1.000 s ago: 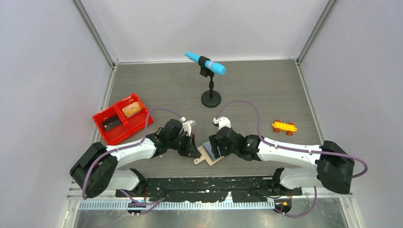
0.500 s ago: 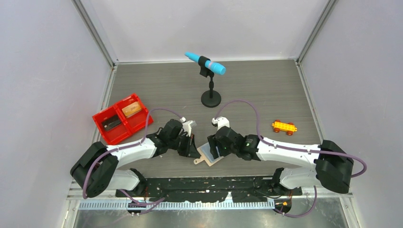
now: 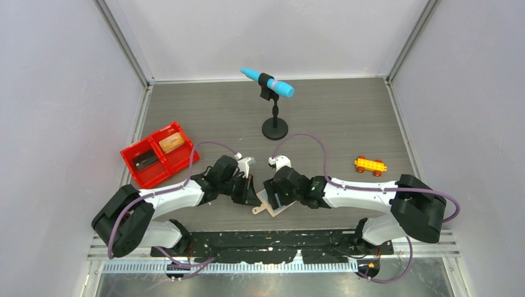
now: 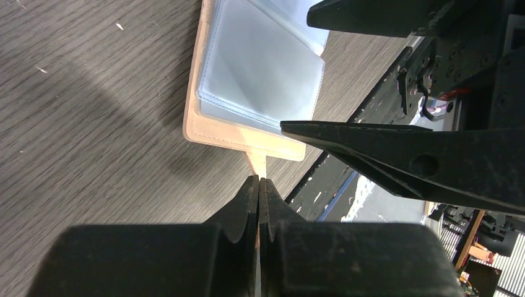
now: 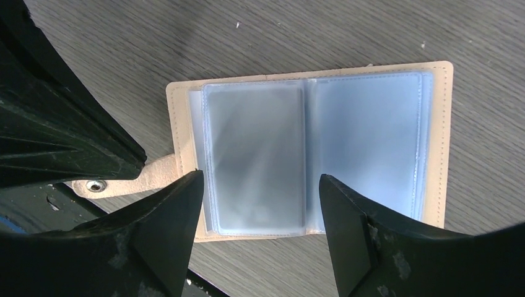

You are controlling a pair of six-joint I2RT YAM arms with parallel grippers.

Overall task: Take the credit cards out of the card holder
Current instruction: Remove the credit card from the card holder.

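Observation:
The tan card holder (image 5: 182, 117) lies spread open near the table's front edge, its blue-grey plastic sleeves (image 5: 257, 154) facing up; I cannot tell whether a card is inside them. My left gripper (image 4: 259, 180) is shut on the holder's small side tab (image 4: 256, 163). My right gripper (image 5: 259, 185) hovers open just above the left sleeve page, one finger on each side of it. In the top view the holder (image 3: 278, 209) shows between the left gripper (image 3: 252, 197) and the right gripper (image 3: 273, 198). A tan-orange credit card (image 3: 173, 142) and a dark one (image 3: 145, 161) lie in the red tray.
The red two-compartment tray (image 3: 162, 153) stands at the left. A blue microphone on a black stand (image 3: 274, 129) is at the back centre. An orange toy brick car (image 3: 370, 165) sits at the right. The table's front edge and black rail (image 3: 272, 238) run just in front of the holder.
My right gripper has shifted slightly left over the holder and its jaws have spread a little wider. The left gripper and the holder have not moved.

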